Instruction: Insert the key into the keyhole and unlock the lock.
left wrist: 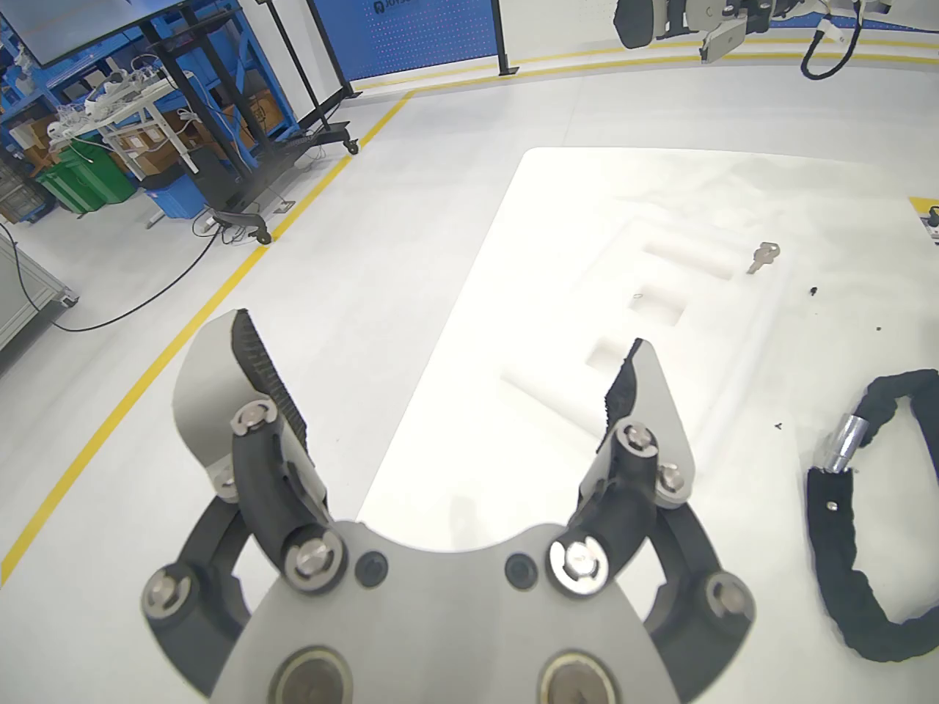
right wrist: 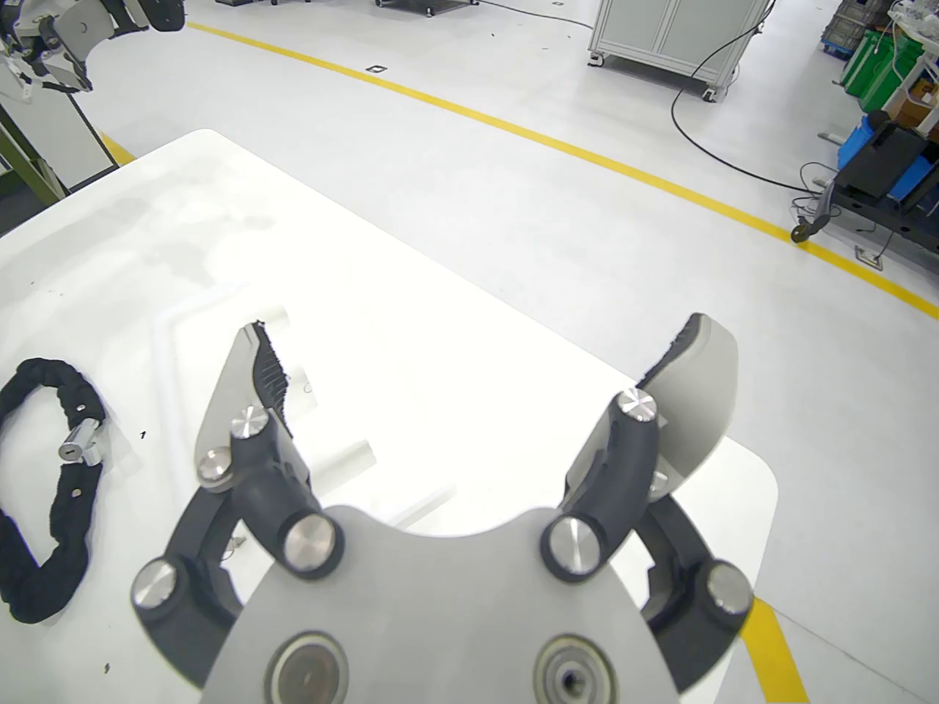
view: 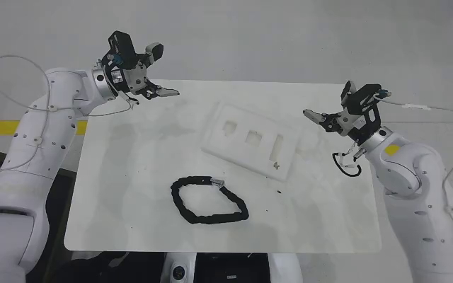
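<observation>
The white bench [view: 127,184] carries a foam tray [view: 241,157] with three cutouts toward its far side. The black lock [view: 212,218] lies as a closed loop nearer the robot. Its metal cylinder [view: 216,182] sits on the loop's far side, and the keyhole [right wrist: 69,452] shows in its end face. The key [view: 276,166] lies flat on the tray's near right corner, beside the last cutout and apart from the lock.

The likeliest trouble is the pick-up. The key is thin and lies flush on soft foam, so the fingers may slide over it or press it into the tray instead of lifting it. A skewed grasp would then meet the keyhole off-axis and jam. The loop is loose too — unless one arm braces the cylinder, pushing or turning the key would probably drag the lock across the bench.

Both arms hang raised at opposite sides, angled inward. The left end effector [view: 164,71] sits over the far left corner and the right end effector [view: 327,102] above the right edge, nearer the key. Each is spread wide and grasps nothing.
</observation>
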Available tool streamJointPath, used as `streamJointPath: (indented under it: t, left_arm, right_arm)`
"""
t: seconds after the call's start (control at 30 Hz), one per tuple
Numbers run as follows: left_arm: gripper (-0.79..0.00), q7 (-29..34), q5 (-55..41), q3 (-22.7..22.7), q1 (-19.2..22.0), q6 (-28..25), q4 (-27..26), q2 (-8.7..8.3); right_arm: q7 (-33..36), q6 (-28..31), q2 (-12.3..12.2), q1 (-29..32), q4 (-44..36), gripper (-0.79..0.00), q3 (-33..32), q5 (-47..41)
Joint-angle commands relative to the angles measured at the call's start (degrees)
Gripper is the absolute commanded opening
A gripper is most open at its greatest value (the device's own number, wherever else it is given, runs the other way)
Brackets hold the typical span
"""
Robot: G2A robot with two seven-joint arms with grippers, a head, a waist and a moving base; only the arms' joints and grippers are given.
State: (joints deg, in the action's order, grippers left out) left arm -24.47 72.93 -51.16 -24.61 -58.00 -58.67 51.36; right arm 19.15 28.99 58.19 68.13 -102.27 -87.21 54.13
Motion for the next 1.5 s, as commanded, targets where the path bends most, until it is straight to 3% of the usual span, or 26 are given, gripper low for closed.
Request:
streamJointPath:
  t: [0.0, 0.4, 0.63, 0.77, 1.13, 1.47]
  left_arm:
    - [-0.001, 0.0, 0.0, 0.0, 0.0, 0.0, 0.0, 0.00]
    - [0.000, 0.0, 0.0, 0.0, 0.0, 0.0, 0.0, 0.00]
    - [0.000, 0.0, 0.0, 0.0, 0.0, 0.0, 0.0, 0.00]
    - [0.000, 0.0, 0.0, 0.0, 0.0, 0.0, 0.0, 0.00]
    - [0.000, 0.0, 0.0, 0.0, 0.0, 0.0, 0.0, 0.00]
    - [0.000, 0.0, 0.0, 0.0, 0.0, 0.0, 0.0, 0.00]
  right_arm:
    - [0.0, 0.0, 0.0, 0.0, 0.0, -0.001, 0.0, 0.0]
    - [1.3, -1.1, 0.1, 1.2, -1.3, 0.000, 0.9, -0.3]
    - [19.8, -7.0, 0.0, 2.9, -7.8, 0.000, 3.2, -7.7]
    - [26.2, -8.7, -0.1, 3.7, -10.1, 0.000, 4.8, -10.9]
    - [33.2, -13.4, 0.1, 4.6, -14.6, 0.000, 11.6, -7.1]
    - [35.7, -15.0, 0.5, 3.4, -12.9, 0.000, 16.0, -8.3]
